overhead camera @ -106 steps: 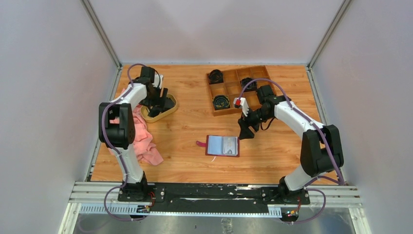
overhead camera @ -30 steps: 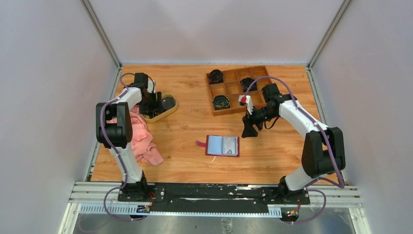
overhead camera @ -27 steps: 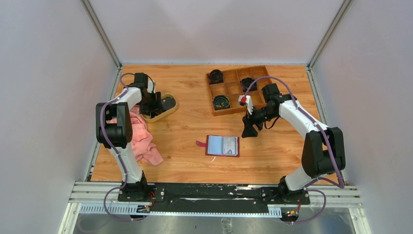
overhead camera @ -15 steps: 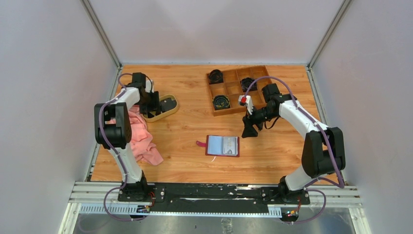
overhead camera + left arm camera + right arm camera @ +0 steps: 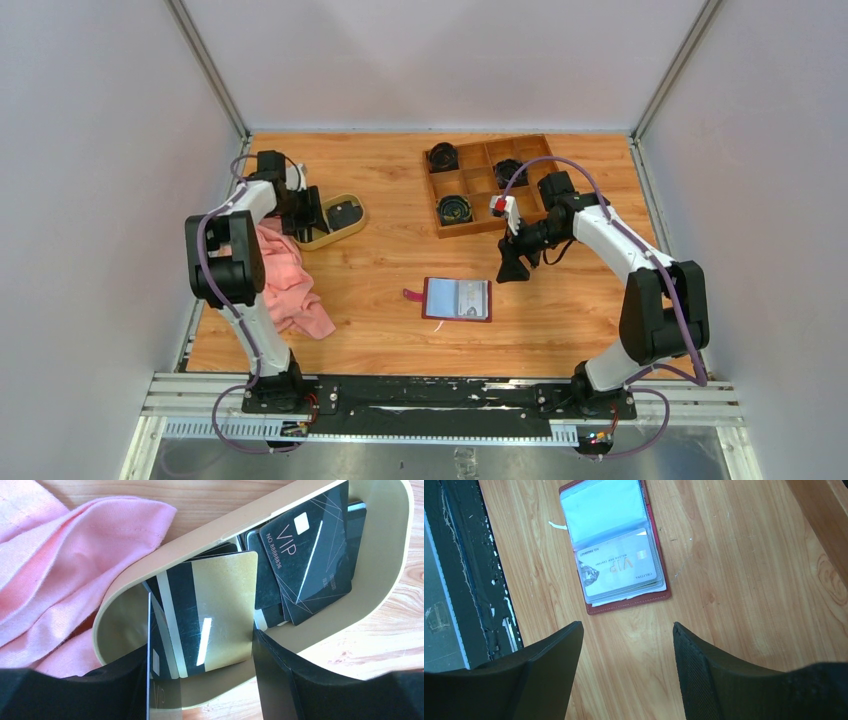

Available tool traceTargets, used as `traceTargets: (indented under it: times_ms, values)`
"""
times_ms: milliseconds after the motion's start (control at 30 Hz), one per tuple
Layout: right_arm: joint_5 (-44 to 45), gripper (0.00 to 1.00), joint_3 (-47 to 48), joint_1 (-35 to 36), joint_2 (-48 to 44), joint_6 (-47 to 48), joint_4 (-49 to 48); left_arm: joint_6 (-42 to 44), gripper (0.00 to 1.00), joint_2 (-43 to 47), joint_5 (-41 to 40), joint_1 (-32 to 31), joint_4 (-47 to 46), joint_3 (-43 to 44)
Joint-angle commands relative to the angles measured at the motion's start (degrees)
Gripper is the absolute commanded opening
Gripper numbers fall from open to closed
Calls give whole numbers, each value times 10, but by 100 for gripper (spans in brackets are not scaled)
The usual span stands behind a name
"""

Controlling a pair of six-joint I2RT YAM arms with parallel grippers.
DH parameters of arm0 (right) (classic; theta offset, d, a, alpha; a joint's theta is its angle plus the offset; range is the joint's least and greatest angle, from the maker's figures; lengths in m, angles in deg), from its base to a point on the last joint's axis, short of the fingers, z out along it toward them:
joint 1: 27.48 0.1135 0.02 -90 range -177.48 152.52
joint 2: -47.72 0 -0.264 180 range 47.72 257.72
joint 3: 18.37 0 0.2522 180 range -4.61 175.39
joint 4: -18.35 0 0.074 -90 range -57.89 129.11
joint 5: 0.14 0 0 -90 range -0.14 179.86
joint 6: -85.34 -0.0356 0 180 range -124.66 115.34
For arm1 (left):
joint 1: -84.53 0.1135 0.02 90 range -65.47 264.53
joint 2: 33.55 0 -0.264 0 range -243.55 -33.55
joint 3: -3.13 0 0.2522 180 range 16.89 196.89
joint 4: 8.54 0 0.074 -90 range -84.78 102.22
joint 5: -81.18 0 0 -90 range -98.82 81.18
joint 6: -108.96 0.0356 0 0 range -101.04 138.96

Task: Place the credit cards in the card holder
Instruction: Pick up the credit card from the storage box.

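The card holder [image 5: 457, 298] lies open on the table, dark red with clear pockets; the right wrist view shows it [image 5: 629, 605] with a pale card [image 5: 616, 569] in one pocket. The other credit cards lie in the oval tan dish [image 5: 345, 228]. My left gripper [image 5: 311, 212] is at the dish's left end. In the left wrist view its jaws [image 5: 201, 640] stand wide apart with the tan-gold card [image 5: 220, 610] between them. A thin dark card stands on edge against the left finger. Black cards [image 5: 310, 555] lie further along the dish. My right gripper [image 5: 508, 268] hovers open and empty beyond the holder [image 5: 628, 625].
A pink cloth [image 5: 285, 280] lies left of the dish and touches its rim in the left wrist view [image 5: 60, 570]. A wooden compartment box [image 5: 470, 157] with black coiled items stands at the back. The black base rail [image 5: 459, 580] runs along the near edge.
My left arm has swung left along the dish to its left end, uncovering more of the dish. The right arm and the card holder have not moved in the last second.
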Motion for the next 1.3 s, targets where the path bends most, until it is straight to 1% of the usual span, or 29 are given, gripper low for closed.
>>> traceTargets:
  times_ms: [0, 200, 433, 567, 833, 1000, 1067, 1200, 1267]
  values:
    - [-17, 70, 14, -9, -4, 11, 23, -6, 59, 34, 33, 14, 3, -12]
    - [-19, 70, 15, -9, -3, 13, 25, -21, 58, 51, 37, 28, -10, -24]
    - [-19, 70, 15, -9, -4, 15, 28, -31, 57, 39, 52, 34, -20, -26]
    - [-19, 70, 15, -9, -6, 16, 28, -31, 63, 26, 66, 34, -22, -24]
    - [-20, 70, 14, -11, -6, 19, 30, -35, 62, 26, 51, 36, -23, -28]
    - [-22, 70, 15, -11, -5, 20, 31, -35, 55, 34, 35, 39, -22, -30]
    - [-22, 70, 15, -11, -5, 20, 32, -36, 50, 38, 31, 40, -22, -30]
    - [-23, 70, 15, -11, -4, 21, 33, -38, 34, 43, 23, 40, -20, -30]
    - [-23, 70, 15, -12, -4, 21, 34, -37, 22, 45, 24, 41, -19, -30]
